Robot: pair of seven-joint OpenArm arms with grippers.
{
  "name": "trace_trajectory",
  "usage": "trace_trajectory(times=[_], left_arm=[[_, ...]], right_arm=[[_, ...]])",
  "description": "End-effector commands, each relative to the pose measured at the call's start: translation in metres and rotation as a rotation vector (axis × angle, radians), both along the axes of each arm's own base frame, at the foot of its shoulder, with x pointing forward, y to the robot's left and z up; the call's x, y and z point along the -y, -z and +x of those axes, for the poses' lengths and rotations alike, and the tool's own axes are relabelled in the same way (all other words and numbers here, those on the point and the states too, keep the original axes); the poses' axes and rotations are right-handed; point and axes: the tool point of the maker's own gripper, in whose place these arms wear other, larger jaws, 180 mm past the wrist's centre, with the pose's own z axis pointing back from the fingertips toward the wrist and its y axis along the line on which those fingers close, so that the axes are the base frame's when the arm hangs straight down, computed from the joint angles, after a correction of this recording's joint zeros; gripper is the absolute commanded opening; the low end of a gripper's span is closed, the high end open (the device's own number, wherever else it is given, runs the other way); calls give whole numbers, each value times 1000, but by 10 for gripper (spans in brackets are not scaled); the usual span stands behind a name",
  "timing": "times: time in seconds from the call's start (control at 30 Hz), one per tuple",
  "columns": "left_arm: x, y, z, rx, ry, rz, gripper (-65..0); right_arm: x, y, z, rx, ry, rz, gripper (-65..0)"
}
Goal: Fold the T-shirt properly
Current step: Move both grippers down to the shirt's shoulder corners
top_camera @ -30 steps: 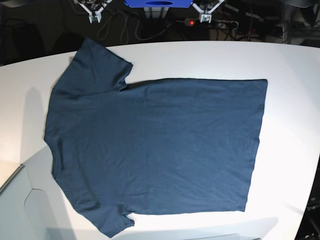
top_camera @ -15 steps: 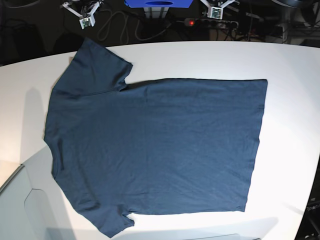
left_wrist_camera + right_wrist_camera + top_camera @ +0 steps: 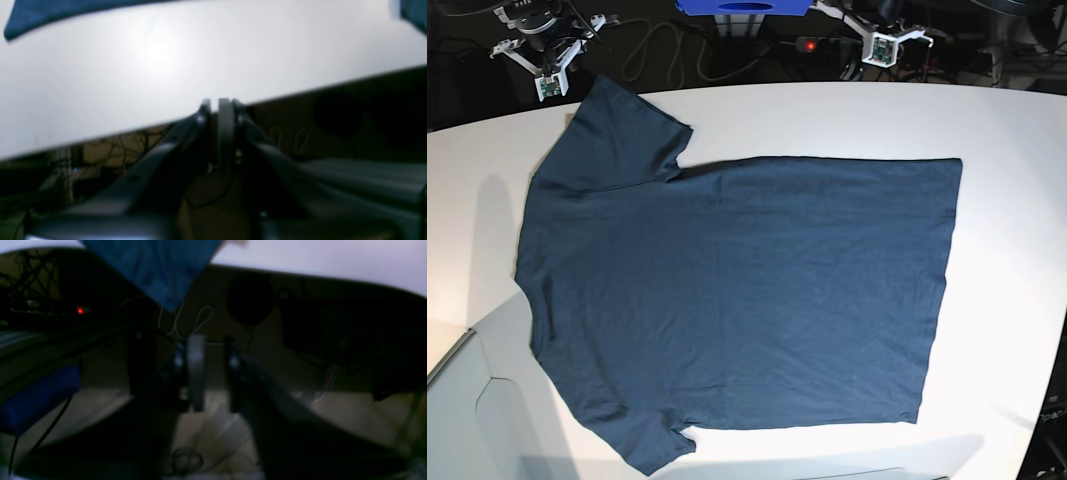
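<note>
Lying flat on the white desk (image 3: 1007, 130), the navy shirt (image 3: 737, 300) is spread unfolded, one sleeve tip overhanging the far edge. Both tools, left (image 3: 882, 45) and right (image 3: 547, 80), hang beyond it, jaws slightly parted, empty. Pinching one layer could bunch the cloth.

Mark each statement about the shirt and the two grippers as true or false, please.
1. The T-shirt lies spread flat on the table. True.
2. The right gripper holds a sleeve. False: it hangs beyond the table edge and touches nothing.
3. The shirt is already folded in half. False: both sleeves and the whole body lie open.
4. The left gripper is beyond the table's far edge. True.
5. Only one garment lies on the table. True.
</note>
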Motion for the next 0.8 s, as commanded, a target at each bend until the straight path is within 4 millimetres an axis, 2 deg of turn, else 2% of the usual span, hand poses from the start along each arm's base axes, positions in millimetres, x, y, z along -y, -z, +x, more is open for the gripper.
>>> trace_trajectory(times=[0.0, 0.07, 0.17, 0.37, 0.5, 0.6, 0.77], left_arm=[[-6, -12, 7, 46, -15, 12, -529], [-11, -18, 14, 74, -29, 24, -469], [-21, -28, 31, 131, -43, 49, -414], [-47, -40, 59, 213, -111, 65, -375], [-77, -56, 78, 287, -242, -14, -373], [-101, -43, 87, 252, -321, -44, -373], [-143, -9, 102, 151, -449, -64, -372]], right_arm=[[-1, -6, 8, 33, -15, 3, -447], [-2, -7, 14, 55, -15, 6, -367], [-4, -11, 31, 101, -11, 11, -297], [-13, -17, 63, 178, -21, 33, -286], [-15, -23, 82, 227, -24, 38, -280], [-15, -27, 91, 252, -25, 37, -280], [-14, -24, 94, 251, -21, 35, -283]])
